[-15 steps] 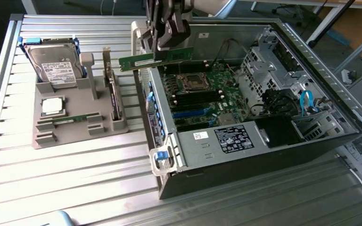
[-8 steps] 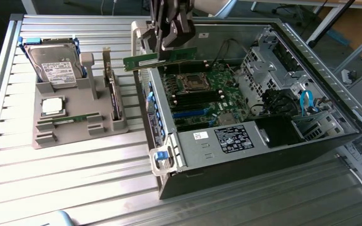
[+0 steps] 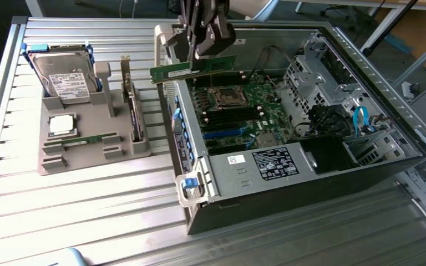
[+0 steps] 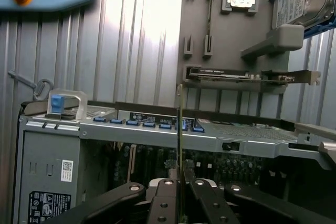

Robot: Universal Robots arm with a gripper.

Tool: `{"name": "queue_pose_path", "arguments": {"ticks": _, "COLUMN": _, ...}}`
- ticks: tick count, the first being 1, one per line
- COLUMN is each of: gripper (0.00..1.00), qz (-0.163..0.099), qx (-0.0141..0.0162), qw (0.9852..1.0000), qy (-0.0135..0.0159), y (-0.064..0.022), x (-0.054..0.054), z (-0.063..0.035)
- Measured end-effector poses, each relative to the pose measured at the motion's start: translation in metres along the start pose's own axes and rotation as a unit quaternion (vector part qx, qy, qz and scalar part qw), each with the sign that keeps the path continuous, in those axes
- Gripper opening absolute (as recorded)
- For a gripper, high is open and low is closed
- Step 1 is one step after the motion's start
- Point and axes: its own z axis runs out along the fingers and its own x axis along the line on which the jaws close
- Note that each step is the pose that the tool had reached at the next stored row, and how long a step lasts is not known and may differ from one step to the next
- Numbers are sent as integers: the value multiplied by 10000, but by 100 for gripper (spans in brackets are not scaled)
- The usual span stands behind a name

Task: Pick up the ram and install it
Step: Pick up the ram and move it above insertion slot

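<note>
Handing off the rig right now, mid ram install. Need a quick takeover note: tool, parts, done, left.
Tool: shut on the ram stick, one finger on each face.
Ram stick: held in the air over the open computer case, above the motherboard.
Gray holder: on the table at the exterior view's left, beside the case.
Done: pickup.
Left: stick not yet seated on the motherboard.

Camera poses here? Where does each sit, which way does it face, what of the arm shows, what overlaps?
Exterior view: high, off the arm, looking down on the slatted table and open case; the gripper shows, shut on the ram.
Wrist view: on the wrist, looking along the fingers past the edge-on ram, over the case wall to the grey holder.
Shared: gripper, ram, case, holder, hard drive.
</note>
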Motion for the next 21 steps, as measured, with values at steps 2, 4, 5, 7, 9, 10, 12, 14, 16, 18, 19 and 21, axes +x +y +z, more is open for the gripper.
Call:
{"name": "queue_pose_path", "arguments": {"ticks": 2, "gripper": 14, "qz": 0, "qx": 0, "qw": 10000, "qy": 0, "y": -18, "x": 2, "z": 0}}
{"name": "queue_pose_path", "arguments": {"ticks": 4, "gripper": 14, "qz": 0, "qx": 0, "qw": 10000, "qy": 0, "y": -36, "x": 4, "z": 0}}
{"name": "queue_pose_path", "arguments": {"ticks": 5, "gripper": 14, "qz": 0, "qx": 0, "qw": 10000, "qy": 0, "y": -44, "x": 5, "z": -1}}
{"name": "queue_pose_path", "arguments": {"ticks": 7, "gripper": 14, "qz": 0, "qx": 0, "qw": 10000, "qy": 0, "y": -58, "x": 6, "z": 0}}
{"name": "queue_pose_path", "arguments": {"ticks": 9, "gripper": 14, "qz": 0, "qx": 0, "qw": 10000, "qy": 0, "y": -74, "x": 8, "z": -1}}
{"name": "queue_pose_path", "arguments": {"ticks": 10, "gripper": 14, "qz": 0, "qx": 0, "qw": 10000, "qy": 0, "y": -82, "x": 9, "z": 0}}
{"name": "queue_pose_path", "arguments": {"ticks": 12, "gripper": 14, "qz": 0, "qx": 0, "qw": 10000, "qy": 0, "y": -105, "x": 11, "z": -1}}
{"name": "queue_pose_path", "arguments": {"ticks": 14, "gripper": 14, "qz": 0, "qx": 0, "qw": 10000, "qy": 0, "y": -121, "x": 13, "z": -1}}
{"name": "queue_pose_path", "arguments": {"ticks": 16, "gripper": 14, "qz": 0, "qx": 0, "qw": 10000, "qy": 0, "y": -134, "x": 15, "z": -1}}
{"name": "queue_pose_path", "arguments": {"ticks": 18, "gripper": 14, "qz": 0, "qx": 0, "qw": 10000, "qy": 0, "y": -155, "x": 17, "z": -1}}
{"name": "queue_pose_path", "arguments": {"ticks": 19, "gripper": 14, "qz": 0, "qx": 0, "qw": 10000, "qy": 0, "y": -163, "x": 17, "z": -1}}
{"name": "queue_pose_path", "arguments": {"ticks": 21, "gripper": 14, "qz": 0, "qx": 0, "qw": 10000, "qy": 0, "y": -179, "x": 19, "z": -1}}
